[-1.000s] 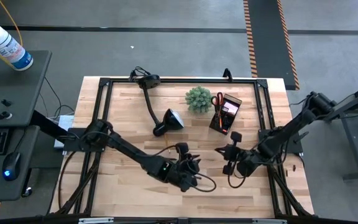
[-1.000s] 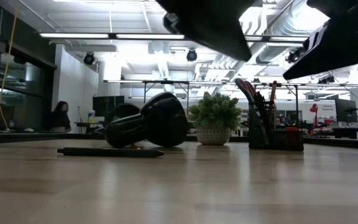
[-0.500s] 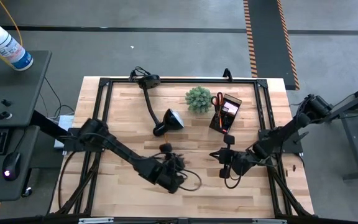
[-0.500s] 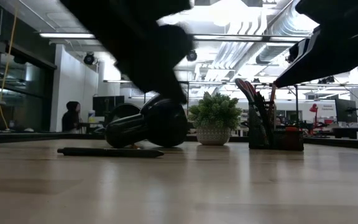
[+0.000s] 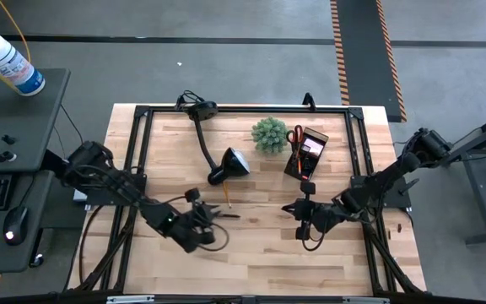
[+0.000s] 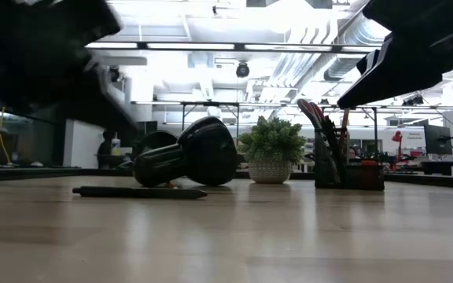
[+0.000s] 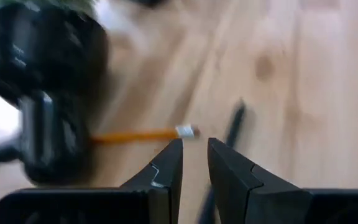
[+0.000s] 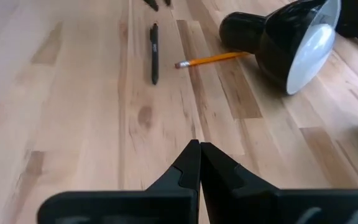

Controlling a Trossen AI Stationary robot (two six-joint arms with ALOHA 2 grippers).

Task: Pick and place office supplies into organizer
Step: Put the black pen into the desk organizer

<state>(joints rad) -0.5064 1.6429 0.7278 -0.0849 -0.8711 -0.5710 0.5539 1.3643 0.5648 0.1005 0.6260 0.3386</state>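
A dark pen (image 5: 229,216) and an orange pencil (image 5: 225,196) lie flat on the wooden table, near the lamp head (image 5: 233,161). My left gripper (image 5: 213,214) hovers just left of the pen. In the left wrist view its fingers (image 7: 194,155) stand a narrow gap apart with nothing between them, and the pen (image 7: 234,123) and pencil (image 7: 138,135) lie just ahead. My right gripper (image 5: 300,209) is shut and empty (image 8: 199,149), right of the pen. The black organizer (image 5: 305,155) at the back holds red-handled scissors (image 5: 296,135) and a pink pad (image 5: 313,146).
A black desk lamp (image 5: 205,139) lies on the table with its head beside the pencil. A small green plant (image 5: 269,134) stands left of the organizer. A black frame (image 5: 142,127) runs around the table's edges. Bare wood lies toward the near edge.
My left gripper has swept toward the table's left edge and sunk lower, from the near middle to just left of the dark pen, rolling as it went. My right gripper has drifted slightly left. Pen and pencil lie unmoved.
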